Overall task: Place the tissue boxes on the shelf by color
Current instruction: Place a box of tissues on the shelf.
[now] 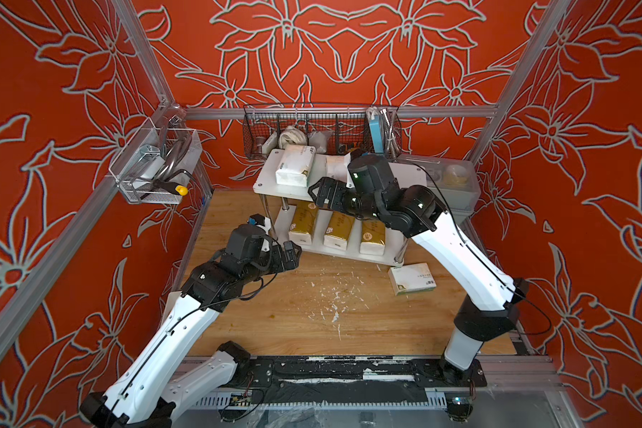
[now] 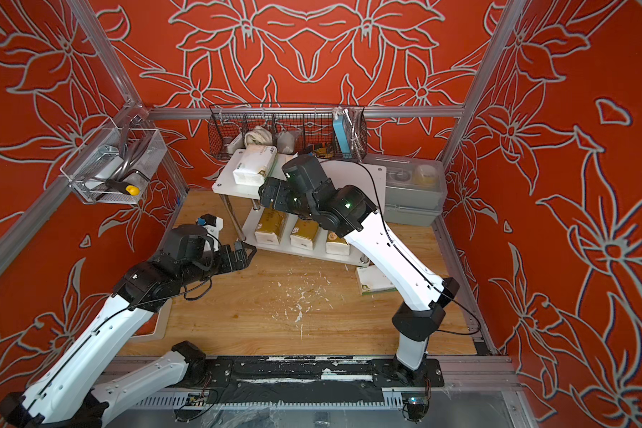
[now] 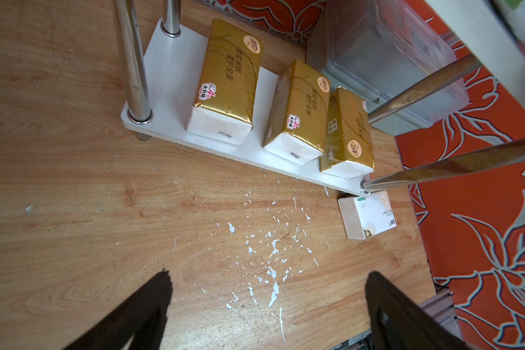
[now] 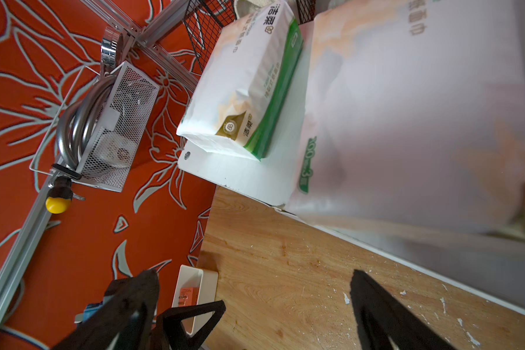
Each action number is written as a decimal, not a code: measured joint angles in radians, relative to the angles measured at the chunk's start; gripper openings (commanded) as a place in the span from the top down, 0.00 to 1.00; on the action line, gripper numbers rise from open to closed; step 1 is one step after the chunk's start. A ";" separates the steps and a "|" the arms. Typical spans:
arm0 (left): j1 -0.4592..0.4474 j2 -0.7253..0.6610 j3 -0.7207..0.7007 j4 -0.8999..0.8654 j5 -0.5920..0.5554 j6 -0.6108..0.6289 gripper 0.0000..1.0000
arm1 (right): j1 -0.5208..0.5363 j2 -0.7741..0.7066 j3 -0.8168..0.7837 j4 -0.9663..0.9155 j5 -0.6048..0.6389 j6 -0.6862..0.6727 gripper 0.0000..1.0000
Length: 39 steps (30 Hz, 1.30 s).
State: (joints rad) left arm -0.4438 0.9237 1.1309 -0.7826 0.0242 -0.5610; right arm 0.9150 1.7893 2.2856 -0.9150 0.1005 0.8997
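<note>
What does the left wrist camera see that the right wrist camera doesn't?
Only the left wrist: three gold packs on the bottom board, and one white pack on the table. Only the right wrist: two white-green packs on the top board, and the wire tray on the wall. Both: the table and the shelf.

A wire basket [image 1: 312, 122] hangs on the red floral wall [image 1: 349, 44], a clear tray [image 1: 117, 178] (yellow-tipped handle [image 1: 180, 190] poking out) nearby; a grey bin [image 1: 456, 192] sits on the white-flecked table [image 1: 275, 326]

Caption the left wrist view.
Three shiny gold tissue packs on the white lower shelf board; one white pack on the wooden table.
</note>
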 measured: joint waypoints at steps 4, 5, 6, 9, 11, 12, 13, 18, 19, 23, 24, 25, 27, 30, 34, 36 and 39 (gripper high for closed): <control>0.000 -0.001 0.000 0.000 0.000 0.000 0.01 | -0.001 0.046 0.055 -0.003 0.002 -0.005 0.01; 0.000 -0.002 0.000 0.000 0.000 0.000 0.01 | -0.003 0.054 0.066 -0.003 0.002 -0.005 0.01; 0.000 -0.003 0.000 0.000 0.000 0.000 0.01 | -0.006 0.062 0.077 -0.004 0.002 -0.007 0.01; 0.000 -0.006 0.000 0.000 0.000 0.000 0.01 | -0.009 0.082 0.108 -0.010 0.003 -0.011 0.01; 0.000 -0.010 0.000 0.000 0.000 0.000 0.01 | -0.014 0.090 0.117 -0.013 0.002 -0.012 0.01; 0.000 -0.012 0.000 0.000 0.000 0.000 0.01 | -0.016 0.092 0.119 -0.013 0.002 -0.013 0.01; 0.000 -0.013 0.000 0.000 0.000 0.000 0.01 | -0.019 0.093 0.120 -0.014 0.002 -0.013 0.01; 0.000 -0.014 0.000 0.000 0.000 0.000 0.01 | -0.029 0.105 0.130 -0.014 0.000 -0.014 0.01; 0.000 -0.014 0.000 0.000 0.000 0.000 0.01 | -0.031 0.111 0.137 -0.014 -0.001 -0.014 0.01; 0.000 -0.016 -0.002 0.000 0.000 0.000 0.01 | -0.035 0.137 0.154 -0.013 -0.005 -0.014 0.01; 0.000 -0.016 -0.002 0.000 0.000 0.000 0.01 | -0.036 0.142 0.156 -0.013 -0.006 -0.013 0.01; 0.000 -0.017 -0.002 0.000 0.000 0.000 0.01 | -0.038 0.146 0.156 -0.013 -0.007 -0.014 0.01; 0.000 -0.019 -0.002 0.000 0.000 0.000 0.01 | -0.040 0.153 0.156 -0.014 -0.008 -0.013 0.01; 0.000 -0.019 -0.002 0.000 0.000 0.000 0.01 | -0.042 0.154 0.156 -0.018 -0.008 -0.014 0.01; 0.000 -0.019 -0.004 0.001 0.000 0.000 0.01 | -0.045 0.154 0.156 -0.021 -0.008 -0.015 0.01; 0.000 -0.020 -0.011 0.004 0.001 0.000 0.01 | -0.047 0.154 0.156 -0.021 -0.008 -0.016 0.01; 0.000 -0.019 -0.019 0.005 0.002 0.000 0.01 | -0.047 0.152 0.155 -0.021 -0.007 -0.019 0.01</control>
State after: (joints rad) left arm -0.4438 0.9043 1.1114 -0.7773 0.0257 -0.5610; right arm 0.8680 1.9411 2.4409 -0.9356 0.0937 0.8806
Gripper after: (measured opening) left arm 0.987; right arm 0.989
